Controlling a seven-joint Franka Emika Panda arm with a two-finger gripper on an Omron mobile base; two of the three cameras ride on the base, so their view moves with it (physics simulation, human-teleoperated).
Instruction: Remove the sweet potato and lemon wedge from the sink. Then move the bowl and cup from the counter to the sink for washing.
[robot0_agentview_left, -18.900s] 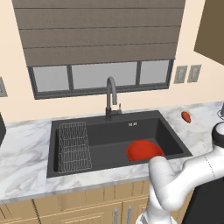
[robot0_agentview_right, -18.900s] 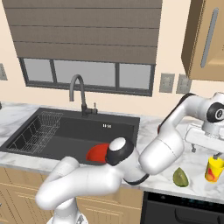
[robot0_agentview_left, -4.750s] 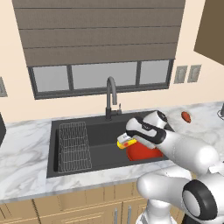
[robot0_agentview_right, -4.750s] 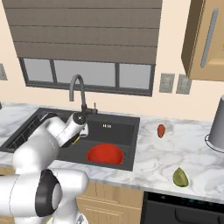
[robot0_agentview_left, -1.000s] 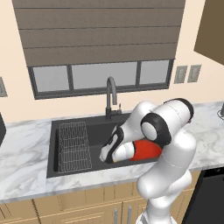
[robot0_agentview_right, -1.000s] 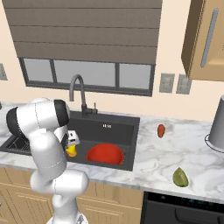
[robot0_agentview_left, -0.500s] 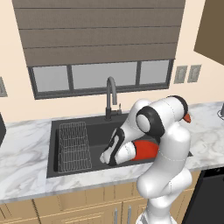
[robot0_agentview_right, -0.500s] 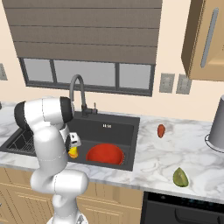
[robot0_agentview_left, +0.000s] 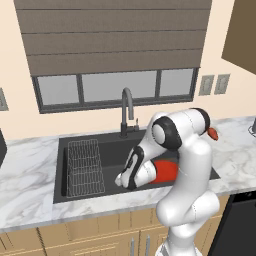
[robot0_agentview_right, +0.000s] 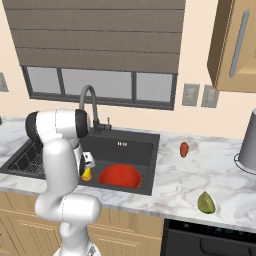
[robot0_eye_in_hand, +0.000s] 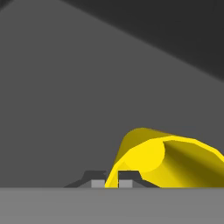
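1. No readable brands or labels; small marks on the sink (robot0_agentview_right: 130, 145) back wall are too tiny to make out.
2. Pincer (robot0_eye_in_hand: 111, 180) low inside the sink, jaws pinched tight on the cup (robot0_eye_in_hand: 166, 159) rim.
3. Cup hangs tilted off the fingertips, just beside the bowl (robot0_agentview_right: 120, 176).
4. Sweet potato (robot0_agentview_right: 184, 149) and lemon wedge (robot0_agentview_right: 206, 202) on the counter (robot0_agentview_right: 190, 175), right of the sink.

Bare sink (robot0_agentview_left: 112, 150) floor between wire rack (robot0_agentview_left: 85, 167) and bowl (robot0_agentview_left: 165, 171)

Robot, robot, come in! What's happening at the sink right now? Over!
Gripper shut on the cup, low inside the sink. Bowl already in the basin. Sweet potato and lemon wedge out on the counter. Nothing blocking.
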